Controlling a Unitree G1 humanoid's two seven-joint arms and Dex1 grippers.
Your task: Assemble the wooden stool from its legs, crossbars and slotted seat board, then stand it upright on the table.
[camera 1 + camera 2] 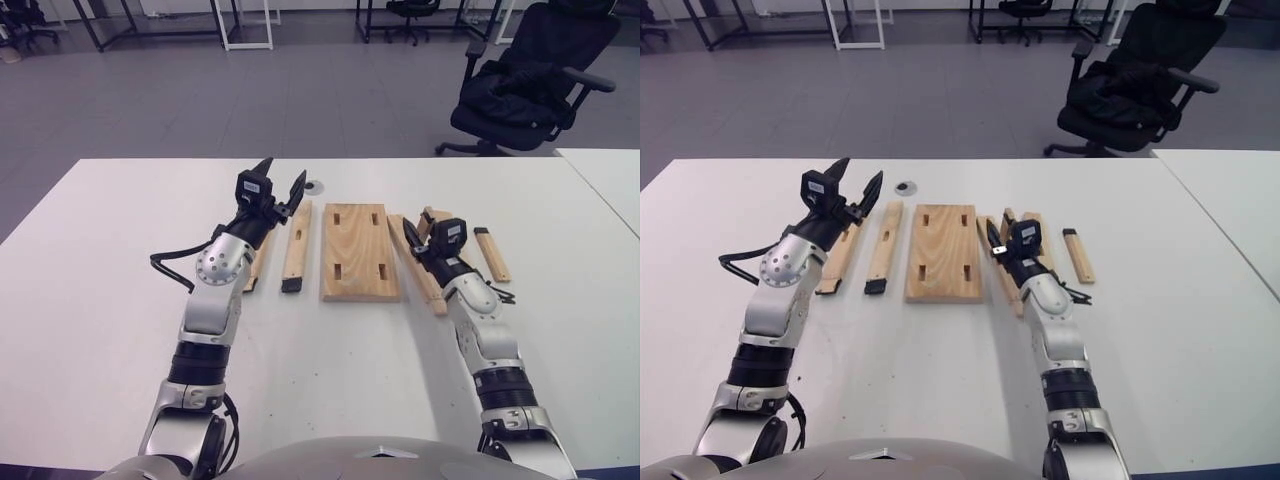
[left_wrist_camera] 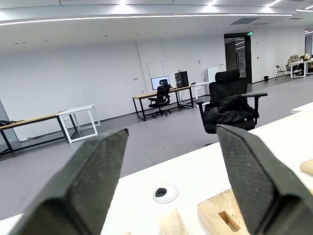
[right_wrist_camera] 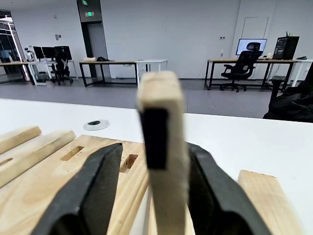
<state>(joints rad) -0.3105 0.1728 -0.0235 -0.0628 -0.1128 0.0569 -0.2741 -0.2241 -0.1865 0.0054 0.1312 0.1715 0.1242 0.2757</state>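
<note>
Opening pickup: the right gripper [image 1: 421, 230] is opening around a leg [image 3: 168, 147] right of the seat board [image 1: 358, 250], the left gripper [image 1: 284, 172] gapes empty, and slotting the leg looks next.

Head stereo pair looks down over the table [image 1: 100, 250]; both wrist cameras skim low across it.

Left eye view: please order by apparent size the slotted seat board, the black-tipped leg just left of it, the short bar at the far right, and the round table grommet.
1. slotted seat board
2. black-tipped leg
3. short bar
4. grommet, though it lies farthest from the camera, so it looks smaller than it is.
</note>
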